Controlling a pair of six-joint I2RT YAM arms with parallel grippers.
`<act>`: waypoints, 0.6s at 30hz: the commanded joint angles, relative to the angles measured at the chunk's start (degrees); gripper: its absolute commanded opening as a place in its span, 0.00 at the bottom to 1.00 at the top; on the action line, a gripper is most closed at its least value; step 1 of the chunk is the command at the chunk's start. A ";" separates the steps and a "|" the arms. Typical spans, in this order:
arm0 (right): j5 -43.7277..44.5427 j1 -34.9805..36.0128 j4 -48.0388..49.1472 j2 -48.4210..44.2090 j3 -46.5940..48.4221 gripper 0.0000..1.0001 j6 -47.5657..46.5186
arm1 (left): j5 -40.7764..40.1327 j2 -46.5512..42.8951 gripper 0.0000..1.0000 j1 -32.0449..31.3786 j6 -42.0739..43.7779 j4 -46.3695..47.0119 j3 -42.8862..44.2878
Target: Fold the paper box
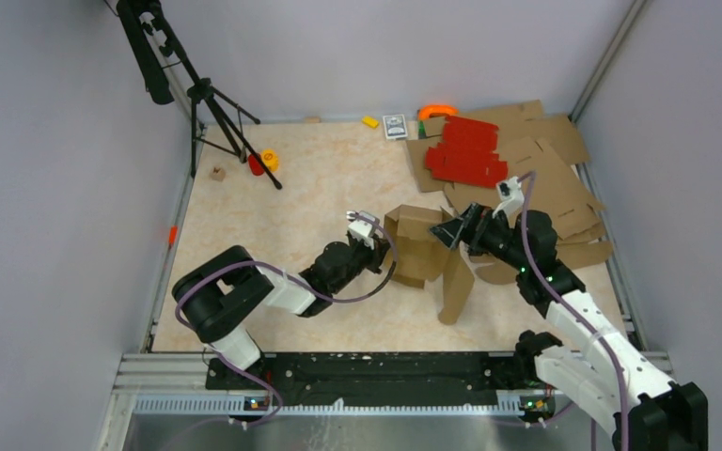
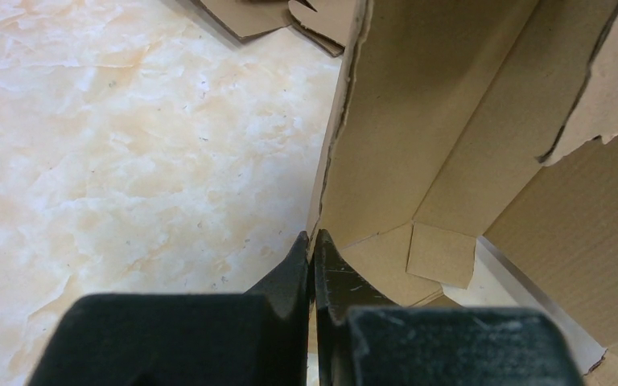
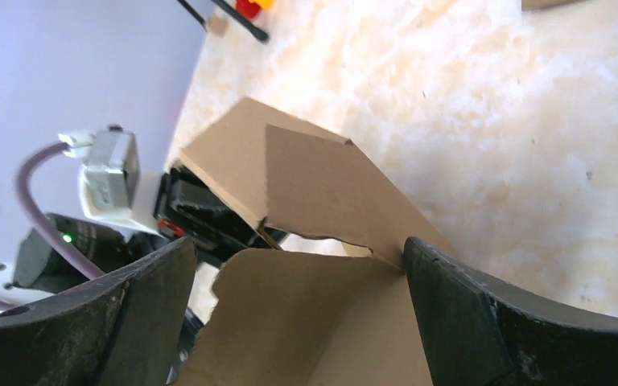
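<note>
Jaws of the left gripper (image 2: 312,241) pinch together on an upright panel's edge of the plain brown corrugated paper box (image 1: 416,246), standing half-formed at the middle of the pale marbled table (image 1: 282,188). The right gripper (image 3: 298,257) straddles another flap, fingers spread wide. Beyond, red cardboard sheets (image 1: 468,150) lie on flat brown cardboard sheets (image 1: 559,178).

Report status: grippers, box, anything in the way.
Left gripper shut on paper box edge. Right gripper open, straddling a panel. Box half-raised. Flat cardboard sheets close by.
</note>
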 commanded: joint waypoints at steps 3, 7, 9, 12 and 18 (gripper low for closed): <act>6.81 0.41 12.70 -3.21 -3.41 0.98 9.58 | -1.24 -0.72 0.00 -0.49 1.33 3.25 -0.57; 10.86 0.41 14.64 -3.65 -3.48 0.95 11.60 | -1.32 -0.79 0.00 -0.65 1.50 3.25 -0.64; 11.06 0.41 17.91 -4.14 -4.19 0.93 12.10 | -1.28 -0.67 0.00 -0.67 1.43 3.25 -0.57; 13.37 0.43 18.26 -3.88 -3.80 0.90 13.42 | -1.45 -0.44 0.00 -0.76 1.47 3.46 -0.62; 18.52 0.35 18.98 -4.16 -6.38 0.51 19.75 | -1.55 -0.61 0.00 -0.84 1.68 3.51 -0.75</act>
